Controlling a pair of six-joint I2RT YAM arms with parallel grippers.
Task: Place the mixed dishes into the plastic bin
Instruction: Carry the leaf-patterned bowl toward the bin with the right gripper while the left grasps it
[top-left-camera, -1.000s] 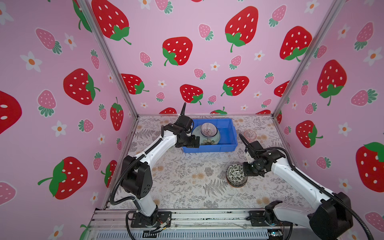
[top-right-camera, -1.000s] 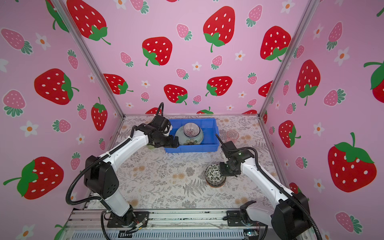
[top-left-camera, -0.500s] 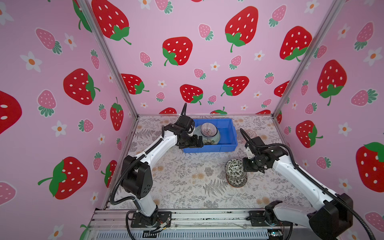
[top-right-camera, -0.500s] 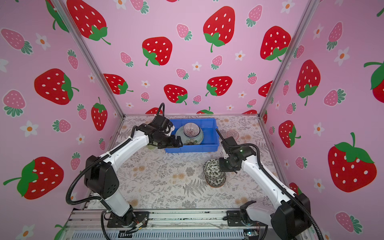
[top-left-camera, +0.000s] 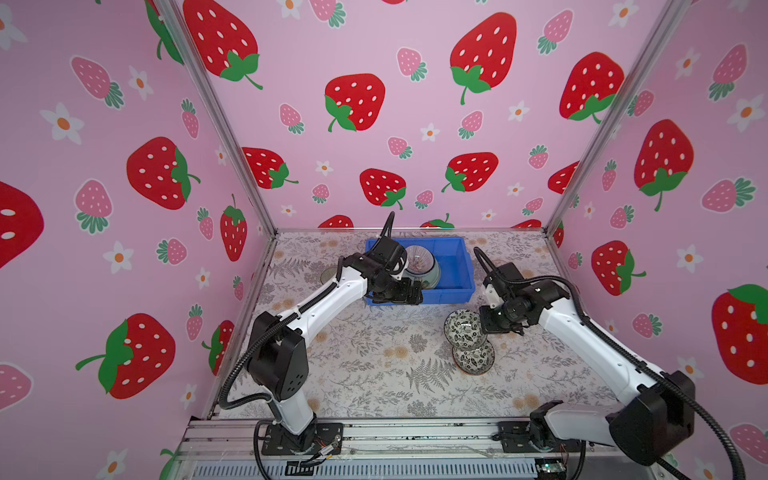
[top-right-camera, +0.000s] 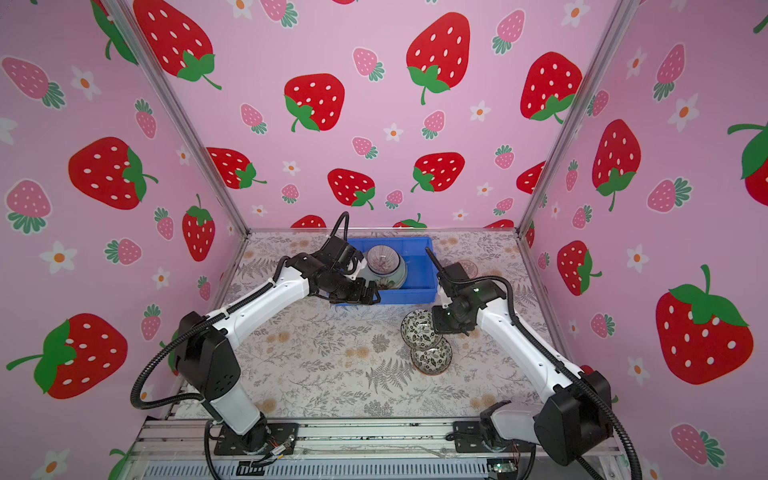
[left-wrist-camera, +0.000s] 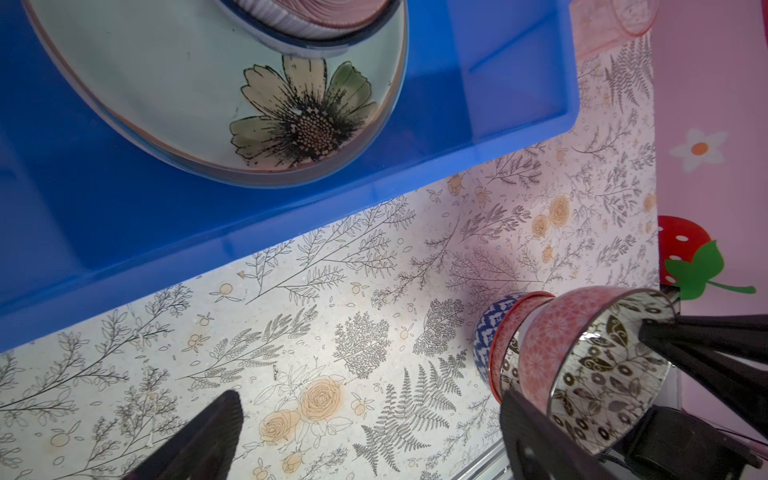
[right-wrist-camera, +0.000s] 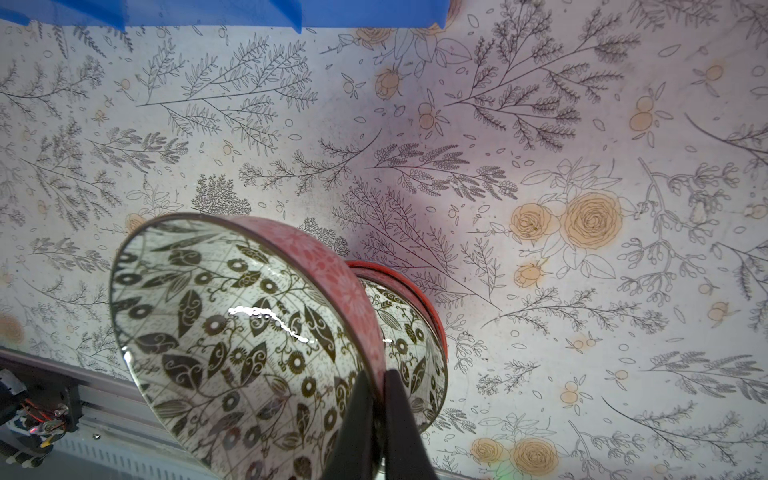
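Floral tabletop (top-left-camera: 374, 365) — strawberry-print walls (top-left-camera: 353, 104)

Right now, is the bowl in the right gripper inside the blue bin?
No, the right gripper pinches the pink bowl by its rim above the table, outside the blue bin.

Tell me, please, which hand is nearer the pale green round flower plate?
Left. The left hand hangs open at the blue plastic bin's near wall, beside the plate; the right hand, farther off, is shut on a pink-sided patterned bowl.
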